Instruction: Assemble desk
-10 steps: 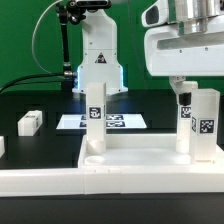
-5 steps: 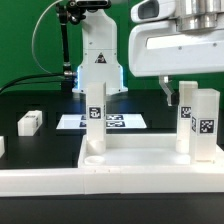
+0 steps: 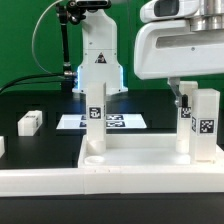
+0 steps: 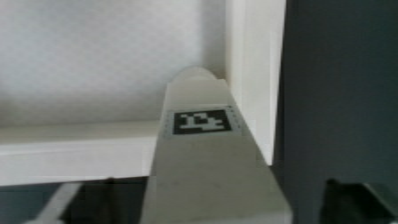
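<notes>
The white desk panel lies in front with three tagged legs standing in its corners: one on the exterior view's left and two on the right. My gripper hangs over the nearer right leg, with its fingers down around the leg's top. In the wrist view that leg stands between my dark fingers with a gap on each side, in the panel's corner. The gripper is open.
A loose white leg lies on the black table at the exterior view's left, and another white piece sits at the left edge. The marker board lies behind the panel, in front of the robot base.
The hand shifted left and its fingers closed a little above the right front leg, then came back right over it. The legs and the panel have not moved.
</notes>
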